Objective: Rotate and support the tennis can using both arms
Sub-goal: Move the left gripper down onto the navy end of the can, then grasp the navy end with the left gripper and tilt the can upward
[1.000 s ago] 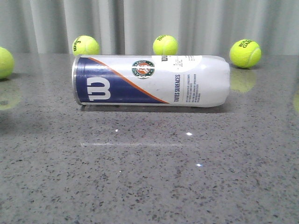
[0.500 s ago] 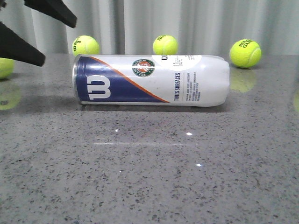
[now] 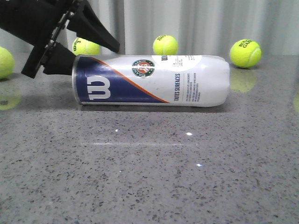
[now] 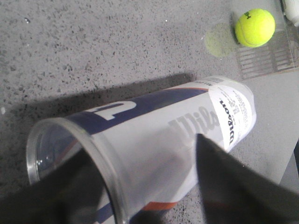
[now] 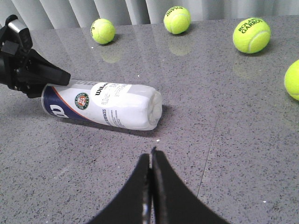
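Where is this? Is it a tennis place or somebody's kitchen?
Probably neither: it looks like a robot test bench indoors. A speckled grey stone-look tabletop, plain pale curtains behind, and a tennis can with loose tennis balls laid out as props.

The tennis can (image 3: 152, 80) is showing a large white "W" on its navy part, a round Roland Garros emblem (image 3: 143, 68) and the words "TOUTES SURFACES" along its white side; in the left wrist view, "Wilson" is reading on its wall and white label. The right-hand ball (image 5: 251, 35) is bearing "ROLAND GARROS".
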`<state>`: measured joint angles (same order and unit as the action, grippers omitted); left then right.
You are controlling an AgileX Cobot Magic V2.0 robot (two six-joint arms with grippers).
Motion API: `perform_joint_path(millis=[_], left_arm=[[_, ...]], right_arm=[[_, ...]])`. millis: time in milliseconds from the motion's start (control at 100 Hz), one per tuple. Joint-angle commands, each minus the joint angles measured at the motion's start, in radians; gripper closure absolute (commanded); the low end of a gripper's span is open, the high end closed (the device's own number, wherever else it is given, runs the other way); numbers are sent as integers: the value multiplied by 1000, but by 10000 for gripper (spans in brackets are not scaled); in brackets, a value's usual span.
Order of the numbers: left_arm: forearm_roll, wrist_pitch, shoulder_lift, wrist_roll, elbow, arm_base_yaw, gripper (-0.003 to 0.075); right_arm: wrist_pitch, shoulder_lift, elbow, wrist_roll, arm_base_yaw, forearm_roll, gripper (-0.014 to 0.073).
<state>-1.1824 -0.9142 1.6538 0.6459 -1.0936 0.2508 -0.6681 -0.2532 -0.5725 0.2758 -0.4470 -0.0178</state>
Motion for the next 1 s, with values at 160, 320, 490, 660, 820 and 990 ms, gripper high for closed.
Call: perform_joint_path(millis=[160,320,490,660,820,990], left_arm=[[-72,-24,-37,29,-31,7,741],[-84,-35,-37,59,-31,7,741],[-193,-69,-57,156,-31,7,741],[-204,-34,-133,160,-31,7,741],[-120,-7,-227,157,-62,7,741],[19,-7,-297,75,-145,7,741]], right_arm=[[81,-12,-25,0,7,-11,659],[81,-12,-25,0,7,-11,659],[81,-12,-25,0,7,-11,659],[81,-12,-25,0,7,-11,659],[81,-12,-25,0,7,-11,659],[81,-12,-25,0,7,-11,659]])
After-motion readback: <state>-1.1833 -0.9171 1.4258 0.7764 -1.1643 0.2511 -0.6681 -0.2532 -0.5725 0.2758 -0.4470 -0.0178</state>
